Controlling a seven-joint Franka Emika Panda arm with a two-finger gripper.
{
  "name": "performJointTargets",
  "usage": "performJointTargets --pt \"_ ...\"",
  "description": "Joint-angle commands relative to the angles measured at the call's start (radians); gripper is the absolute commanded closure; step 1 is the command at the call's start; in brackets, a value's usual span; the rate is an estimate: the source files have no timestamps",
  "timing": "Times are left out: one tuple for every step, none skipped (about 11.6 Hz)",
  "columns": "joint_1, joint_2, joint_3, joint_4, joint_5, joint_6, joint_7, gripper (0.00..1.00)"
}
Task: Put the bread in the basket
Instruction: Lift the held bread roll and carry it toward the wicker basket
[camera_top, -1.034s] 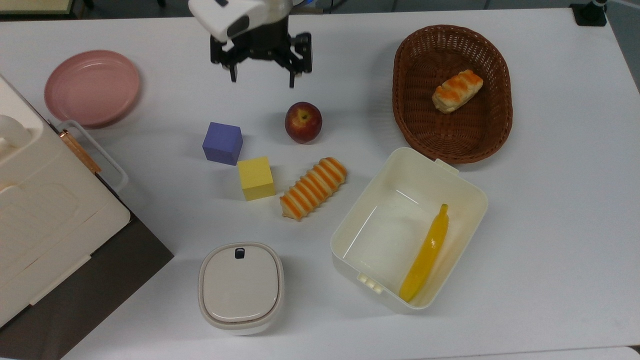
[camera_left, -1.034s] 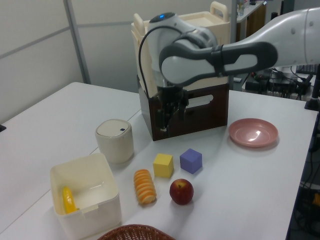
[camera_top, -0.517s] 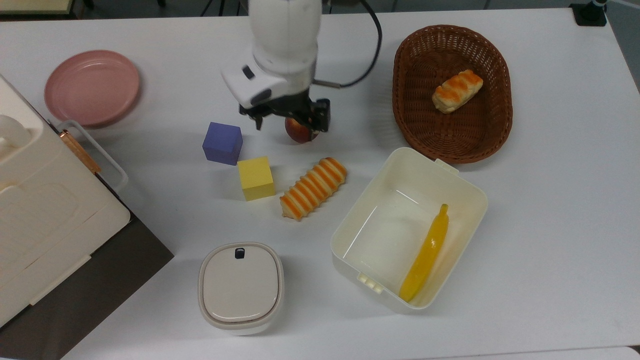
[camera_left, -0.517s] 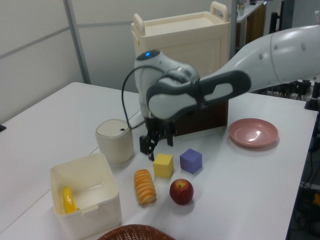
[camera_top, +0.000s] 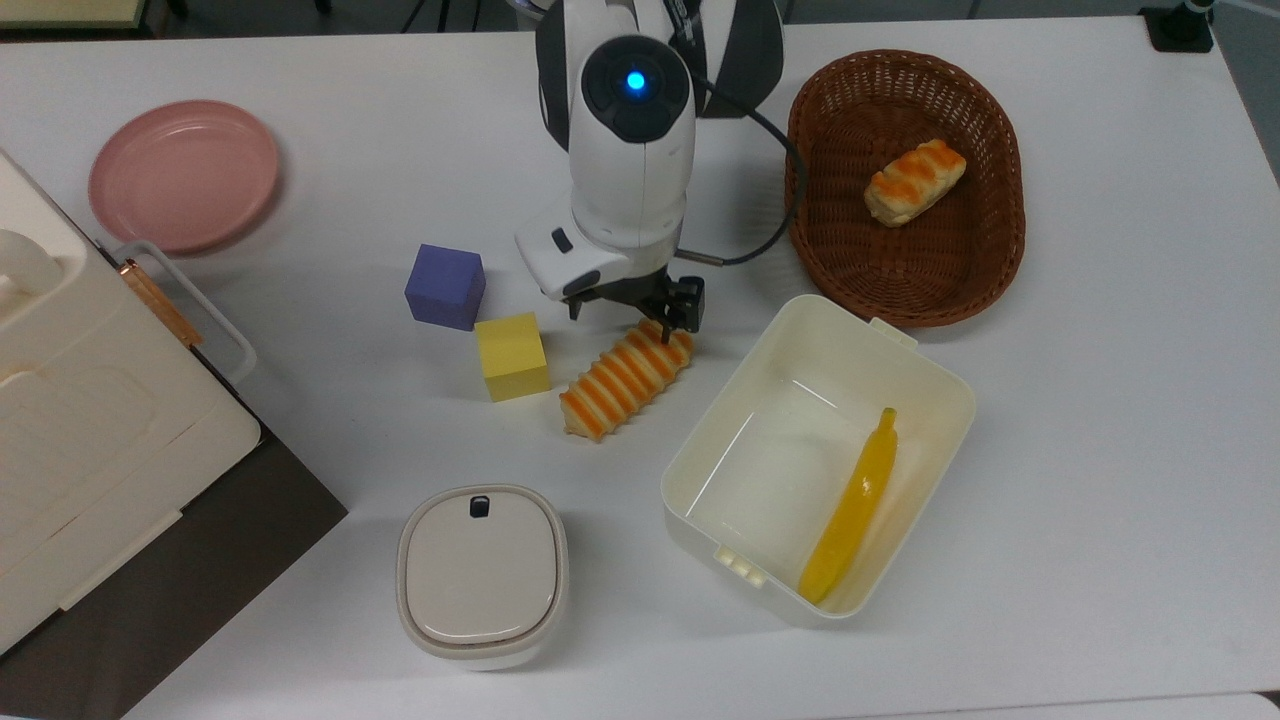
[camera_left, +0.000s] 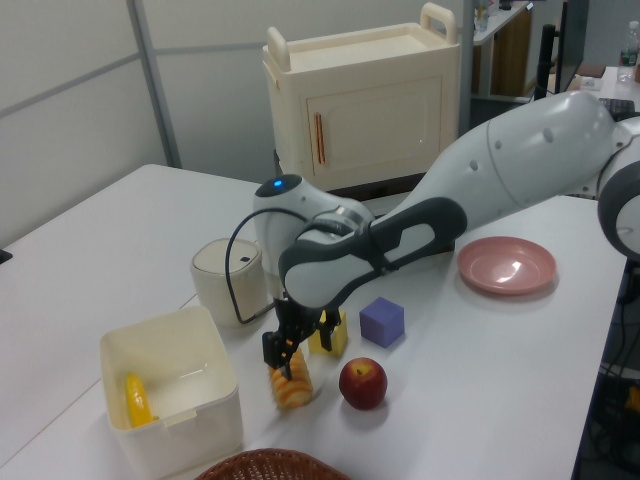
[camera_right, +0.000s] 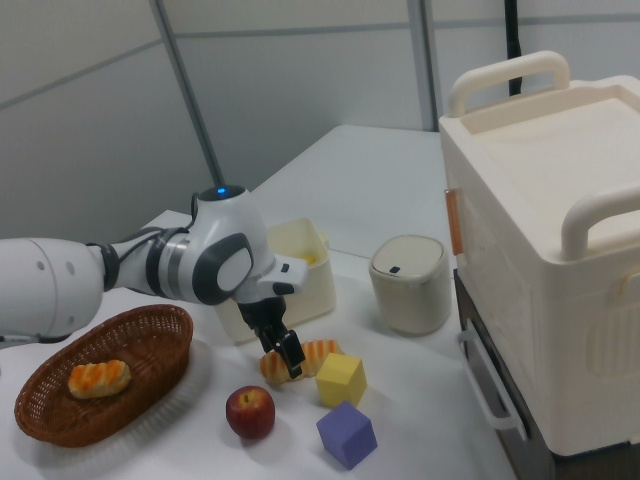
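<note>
We count on the tabletop (camera_top: 1100, 400):
- two striped breads: one long loaf (camera_top: 627, 378) near the middle, one short roll (camera_top: 914, 181) inside the basket
- one basket (camera_top: 810, 200), far right corner
- one open box (camera_top: 940, 400)
- one banana (camera_top: 852, 505) in it
- two cubes: one purple (camera_top: 445, 287), one yellow (camera_top: 512, 356)
- one apple (camera_left: 363, 383)
- one pink plate (camera_top: 184, 175), far left corner
- one lidded bin (camera_top: 482, 572), near edge
- one cabinet (camera_top: 90, 420), left edge

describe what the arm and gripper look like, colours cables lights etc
The arm has glossy white rounded shells with dark grey joint sections. A round dark cap on the wrist carries a glowing blue light. A thin black cable loops from the arm down to the white wrist housing. The gripper is black, with two short fingers.
</note>
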Motion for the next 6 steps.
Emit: performJointTargets --pt "-0.004 0.038 0.020 -0.012 0.012 0.108 0.059 0.00" --pt "-0.003 0.049 0.022 -0.013 0.012 0.110 0.060 0.00" --pt "-0.004 0.057 0.030 -0.012 0.013 0.112 0.062 0.00" --pt "-0.007 0.061 0.039 -0.012 0.013 0.122 0.063 0.00" --pt "-0.006 0.069 0.039 -0.012 0.013 0.135 0.063 0.04" --pt "-0.004 0.069 0.039 -0.012 0.012 0.136 0.063 0.28"
